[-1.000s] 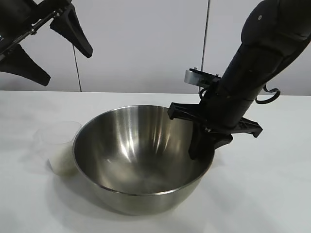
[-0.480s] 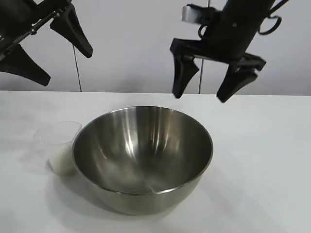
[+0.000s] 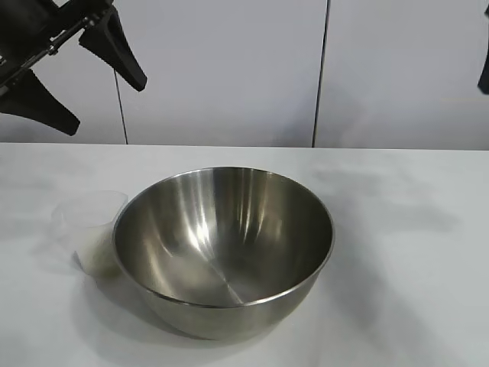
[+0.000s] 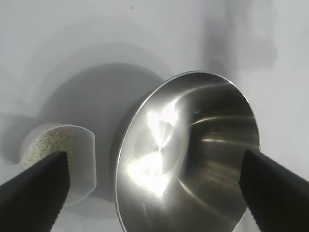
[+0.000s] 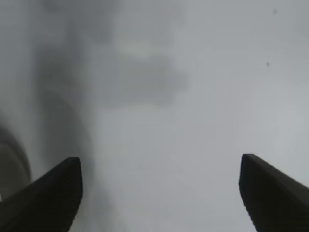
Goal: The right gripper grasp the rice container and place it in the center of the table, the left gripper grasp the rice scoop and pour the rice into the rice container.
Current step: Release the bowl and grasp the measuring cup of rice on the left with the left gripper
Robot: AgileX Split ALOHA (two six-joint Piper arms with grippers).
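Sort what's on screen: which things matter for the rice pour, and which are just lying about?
Job: rice container, mid-table; rice scoop holding rice, beside it; left gripper, open, raised; right gripper, open, off to the right.

Lying about: nothing on the table.

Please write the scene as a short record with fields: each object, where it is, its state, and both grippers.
bowl: upright at the middle of the table, no rice inside
scoop: upright, close beside the bowl on the left arm's side, holds rice
left gripper: open, high above scoop and bowl, holds nothing
right gripper: open, above bare table, holds nothing
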